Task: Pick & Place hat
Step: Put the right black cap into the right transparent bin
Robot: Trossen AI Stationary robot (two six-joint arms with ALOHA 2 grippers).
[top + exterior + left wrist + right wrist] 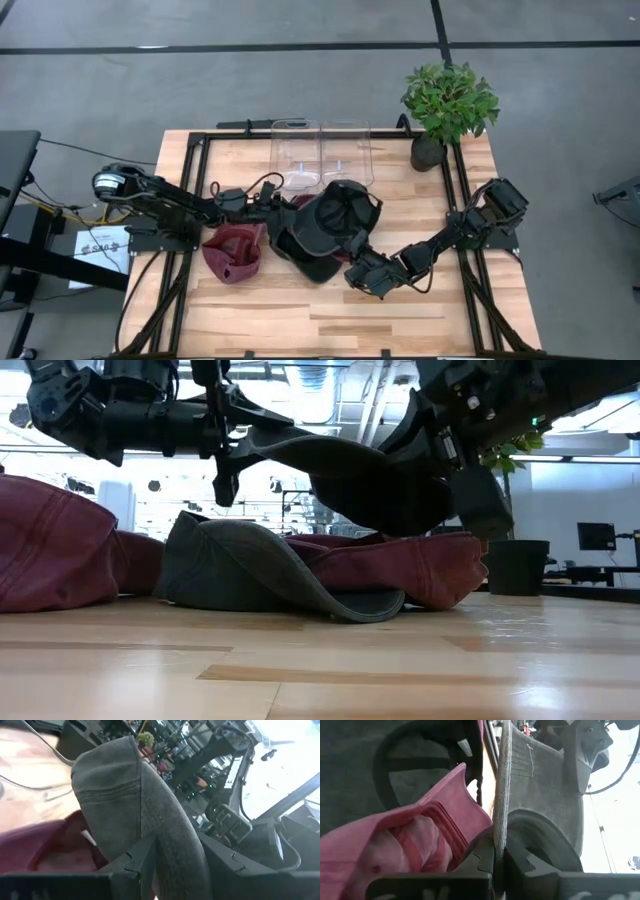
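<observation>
1. Table (400,310): light wood slats in a black frame; both arms reach in toward its middle.
2. Dark grey cap (335,215): held up off the table between the two grippers, over the other hats. In the low view it hangs clear above the pile (340,470).
3. Left gripper (283,203): at the cap's left edge. The left wrist view shows a fold of the grey fabric (150,815) passing between its fingers (137,857), which are still part open around the cap.
4. Right gripper (357,258): at the cap's lower right edge. In the right wrist view its fingers (479,862) are pressed tight together with the cap's thin edge (506,795) pinched between them.
5. Second grey cap (250,575): lying on the table under the lifted one, its brim tip down on the wood.
6. Maroon hat (233,251): crumpled on the table just left of centre, near the left arm, apart from the lifted cap.
7. Another maroon hat (400,565): lying beneath the lifted cap, touching the second grey cap; its pink inside fills the lower left of the right wrist view (415,840).
8. Two clear plastic bins (320,150): side by side at the table's far edge, behind the caps.
9. Potted plant (448,105): green leaves, dark pot, at the far right corner of the table.
</observation>
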